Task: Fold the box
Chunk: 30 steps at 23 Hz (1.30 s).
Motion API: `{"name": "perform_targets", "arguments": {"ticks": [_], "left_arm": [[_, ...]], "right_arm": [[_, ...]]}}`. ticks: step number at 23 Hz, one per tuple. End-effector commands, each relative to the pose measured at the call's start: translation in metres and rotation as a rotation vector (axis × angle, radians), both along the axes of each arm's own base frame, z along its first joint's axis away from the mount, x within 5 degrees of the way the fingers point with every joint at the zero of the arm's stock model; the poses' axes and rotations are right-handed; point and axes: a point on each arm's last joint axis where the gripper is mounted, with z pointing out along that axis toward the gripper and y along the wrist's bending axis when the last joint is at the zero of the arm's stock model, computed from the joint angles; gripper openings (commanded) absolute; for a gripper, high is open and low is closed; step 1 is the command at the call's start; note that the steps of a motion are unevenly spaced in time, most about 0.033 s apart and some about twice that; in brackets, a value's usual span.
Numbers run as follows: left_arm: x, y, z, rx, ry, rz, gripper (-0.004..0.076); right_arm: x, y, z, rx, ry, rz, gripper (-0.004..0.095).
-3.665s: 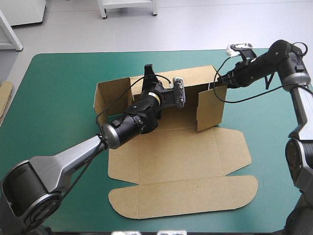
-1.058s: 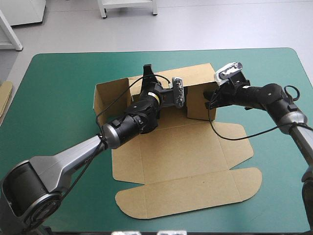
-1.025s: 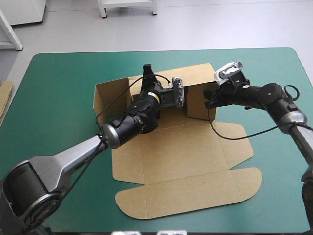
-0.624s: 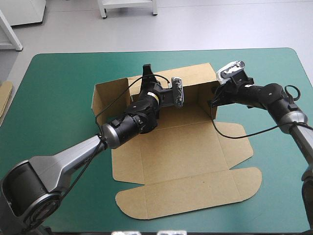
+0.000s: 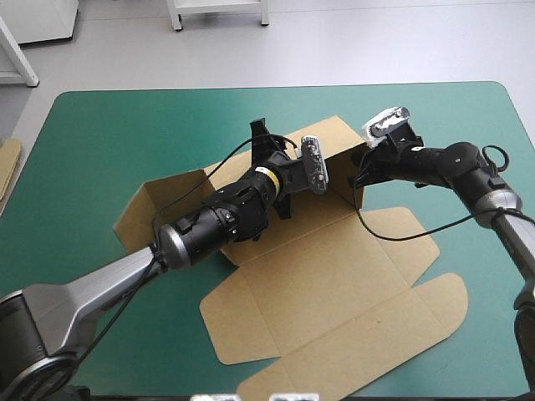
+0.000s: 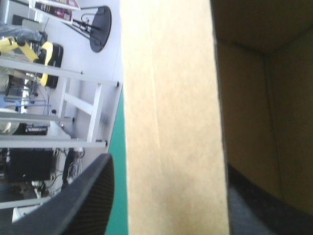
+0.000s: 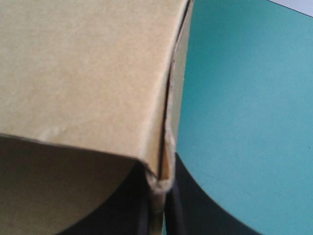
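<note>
The brown box (image 5: 334,276) lies partly raised on the teal-green cover (image 5: 100,142), turned at a slant. Its lid and flaps are flat toward the near right, while its far wall (image 5: 334,138) and left wall (image 5: 138,213) stand up. My left gripper (image 5: 269,159) straddles the far wall's top edge. It is open, with the board (image 6: 171,122) between its spread fingers (image 6: 88,200). My right gripper (image 5: 361,174) is at the box's right corner. In the right wrist view it (image 7: 159,215) is shut on the wall's edge (image 7: 166,147).
An edge of more brown board (image 5: 8,163) shows at the table's left edge. Open teal-green cover lies to the left of the box and beyond the right corner (image 7: 244,98).
The box has swung anticlockwise: its left wall came nearer and the lid slid right. My left gripper has opened over the far wall. My right gripper has shut on the corner.
</note>
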Motion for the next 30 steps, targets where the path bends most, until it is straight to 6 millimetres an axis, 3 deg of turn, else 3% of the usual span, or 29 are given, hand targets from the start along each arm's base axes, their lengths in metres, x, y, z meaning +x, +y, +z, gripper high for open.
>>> {"name": "perform_targets", "arguments": {"ticks": [1,8,12,16,18,22,24,25,26,27,28,29,30], "left_arm": [[-0.030,0.001,0.046,-0.151,-0.061,-0.075,0.0435],[-0.062,-0.017,0.047,-0.199,0.028,-0.143,0.0434],[-0.071,-0.021,0.059,-0.258,0.053,-0.157,0.0434],[-0.064,-0.012,0.080,-0.388,0.104,-0.119,0.0434],[-0.048,0.004,0.101,-0.521,0.142,-0.056,0.0434],[0.006,0.072,0.139,-0.681,0.073,0.164,0.0433],[0.039,0.139,0.151,-0.744,0.032,0.381,0.0430],[0.047,0.159,0.149,-0.757,0.031,0.447,0.0430],[0.059,0.200,0.143,-0.790,0.054,0.587,0.0430],[0.063,0.222,0.139,-0.806,0.063,0.656,0.0430],[0.068,0.261,0.129,-0.867,0.111,0.785,0.0430],[0.069,0.275,0.123,-0.902,0.139,0.827,0.0430],[0.070,0.308,0.109,-0.971,0.170,0.926,0.0430]], "right_arm": [[-0.003,-0.001,0.027,0.030,-0.087,-0.018,-0.0017],[-0.003,-0.001,0.027,0.051,-0.071,-0.035,-0.0017],[-0.002,-0.003,0.027,0.040,-0.076,-0.047,-0.0017],[-0.002,-0.003,0.026,0.027,-0.072,-0.050,-0.0017],[-0.002,-0.004,0.026,0.034,-0.069,-0.059,-0.0017],[-0.002,-0.004,0.026,0.061,-0.050,-0.083,-0.0017],[-0.002,-0.004,0.026,0.071,-0.041,-0.092,-0.0017],[-0.002,-0.004,0.026,0.069,-0.041,-0.092,-0.0017],[-0.002,-0.004,0.025,0.060,-0.043,-0.092,-0.0017],[-0.002,-0.005,0.025,0.053,-0.044,-0.094,-0.0017],[-0.001,-0.006,0.025,0.053,-0.038,-0.112,-0.0017],[-0.001,-0.007,0.025,0.056,-0.036,-0.122,-0.0017],[0.000,-0.008,0.025,0.057,-0.033,-0.141,-0.0017]]}}
